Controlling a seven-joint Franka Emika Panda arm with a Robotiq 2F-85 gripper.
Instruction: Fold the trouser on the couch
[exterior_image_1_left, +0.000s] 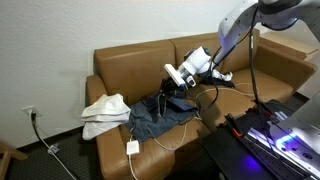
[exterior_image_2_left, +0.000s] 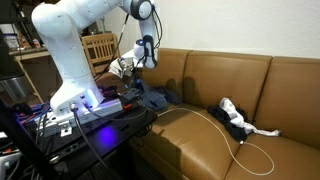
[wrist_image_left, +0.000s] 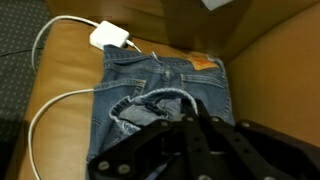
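While the trouser (wrist_image_left: 165, 85) is lying rumpled and only partly doubled on the couch (exterior_image_1_left: 130, 65) seat near a white charger (wrist_image_left: 112, 38), the closed hand (wrist_image_left: 190, 125) is seemingly pinching its denim, leaving most folding undone.

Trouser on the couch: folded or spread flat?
Folded over, loosely: in the wrist view a leg cuff lies over the trouser near its waistband; it sits bunched on the couch.
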